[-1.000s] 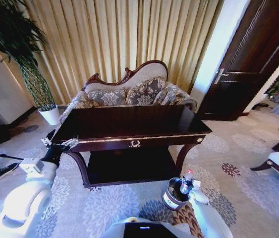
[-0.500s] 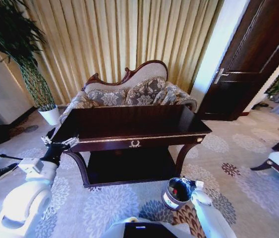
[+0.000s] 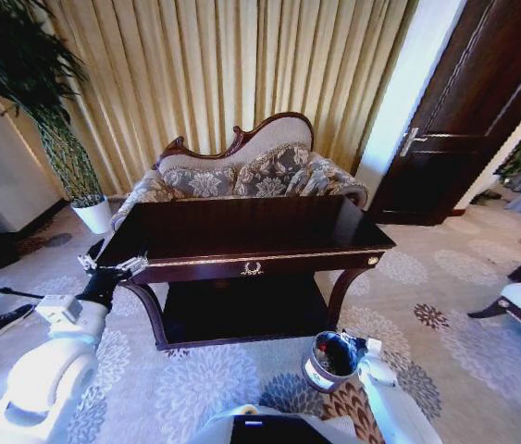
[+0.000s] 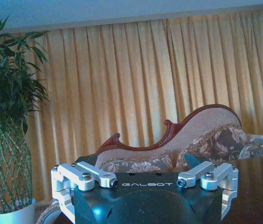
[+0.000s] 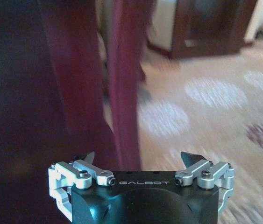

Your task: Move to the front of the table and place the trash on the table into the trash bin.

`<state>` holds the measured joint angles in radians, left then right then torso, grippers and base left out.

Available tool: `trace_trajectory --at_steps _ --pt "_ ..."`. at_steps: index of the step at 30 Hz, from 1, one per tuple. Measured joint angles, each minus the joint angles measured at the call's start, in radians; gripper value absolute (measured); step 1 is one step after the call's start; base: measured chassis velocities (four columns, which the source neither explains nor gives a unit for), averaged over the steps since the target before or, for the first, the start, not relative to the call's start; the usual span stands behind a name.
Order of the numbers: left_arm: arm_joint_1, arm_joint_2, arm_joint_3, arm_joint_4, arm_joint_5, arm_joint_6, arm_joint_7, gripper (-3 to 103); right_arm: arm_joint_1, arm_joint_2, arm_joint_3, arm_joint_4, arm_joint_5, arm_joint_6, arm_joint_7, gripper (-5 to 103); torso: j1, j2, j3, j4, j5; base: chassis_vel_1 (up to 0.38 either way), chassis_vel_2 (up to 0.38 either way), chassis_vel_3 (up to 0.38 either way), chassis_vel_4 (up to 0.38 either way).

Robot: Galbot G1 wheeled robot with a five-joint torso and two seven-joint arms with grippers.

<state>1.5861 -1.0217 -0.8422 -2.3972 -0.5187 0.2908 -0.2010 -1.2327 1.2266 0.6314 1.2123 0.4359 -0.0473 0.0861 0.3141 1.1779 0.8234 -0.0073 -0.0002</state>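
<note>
Head view, table (image 3: 241, 231): we see the dark glossy table straight ahead of us, its gold-trimmed front edge and gold drawer ornament facing us, its top bare and reflective.
Head view, trash bin (image 3: 327, 363): the small round dark bin stands on the patterned carpet near the table's right front leg, closer to us than the table, tilted a little, with a white label on its side; something red lies inside, which we take for the bottle's cap or label.
Head view, right gripper (image 3: 365, 350): our right arm reaches down at the bin's right rim, the gripper just beside or touching it.
Head view, left gripper (image 3: 110, 268): our left arm is raised at the table's near left corner, the gripper well above the tabletop.
Head view, surroundings: a floral sofa (image 3: 241, 171) sits behind the table before gold curtains; a potted plant (image 3: 66, 157) stands far left.
Left wrist view, left gripper (image 4: 145, 179): the fingers are spread wide with nothing between them; beyond lie the tabletop, the sofa back and the plant.
Right wrist view, right gripper (image 5: 140, 161): the fingers stand wide apart and empty, pointing at a dark red table leg (image 5: 124, 84) and carpet.
</note>
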Motion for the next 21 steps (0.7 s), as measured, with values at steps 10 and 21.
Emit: trace_trajectory --at_steps 10,21 --pt "0.002 -0.009 -0.001 0.0 0.0 -0.002 -0.008 100 -0.252 -0.03 0.068 0.667 0.059 -0.04 -0.022 100 0.0 0.0 0.0 -0.0004 0.0 0.0 0.0 0.0 0.0" --pt "0.015 -0.022 0.003 -0.023 -0.001 0.005 -0.016 100 -0.351 -0.024 0.037 1.171 0.027 -0.244 -0.027 100 0.0 0.0 0.0 -0.0001 0.0 0.0 0.0 0.0 0.0"
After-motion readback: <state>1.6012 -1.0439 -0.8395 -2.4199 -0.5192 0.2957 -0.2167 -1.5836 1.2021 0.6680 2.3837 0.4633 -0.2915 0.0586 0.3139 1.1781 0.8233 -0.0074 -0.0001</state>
